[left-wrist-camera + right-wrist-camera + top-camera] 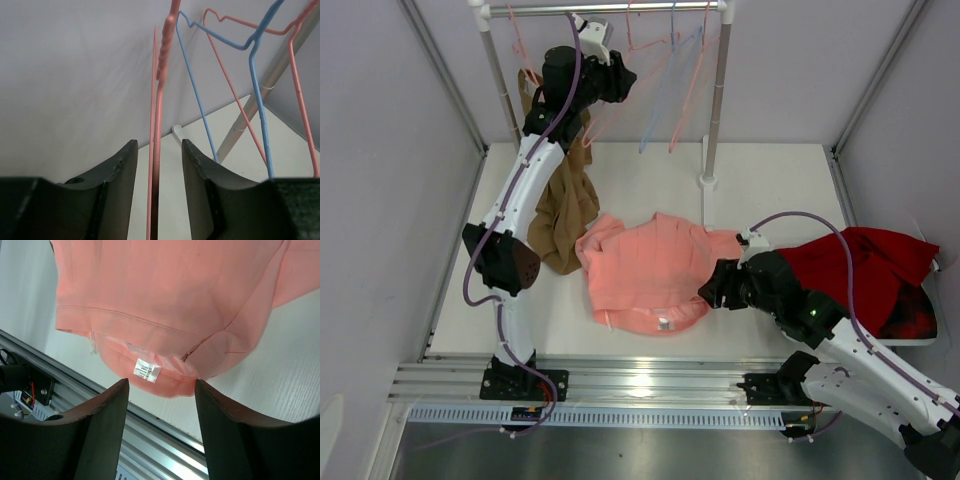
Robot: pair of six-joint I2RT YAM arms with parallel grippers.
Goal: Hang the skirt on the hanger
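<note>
The salmon-pink skirt [650,265] lies flat in the middle of the table, its white label [663,322] at the near edge. The label also shows in the right wrist view [147,370]. My right gripper [715,290] is open and empty at the skirt's near right edge; in its wrist view [161,382] the jaws stand just short of the waistband [165,385]. My left gripper [625,75] is raised at the rack. It is open [159,145], with the wire of a pink hanger [159,100] running between the jaws without visible contact.
A brown garment [565,210] hangs from the rack's left end down to the table. A dark red cloth [875,270] lies at the right. A pale blue hanger [257,75] and another pink hanger [227,75] hang on the rail [610,8]. The rack post [715,110] stands behind the skirt.
</note>
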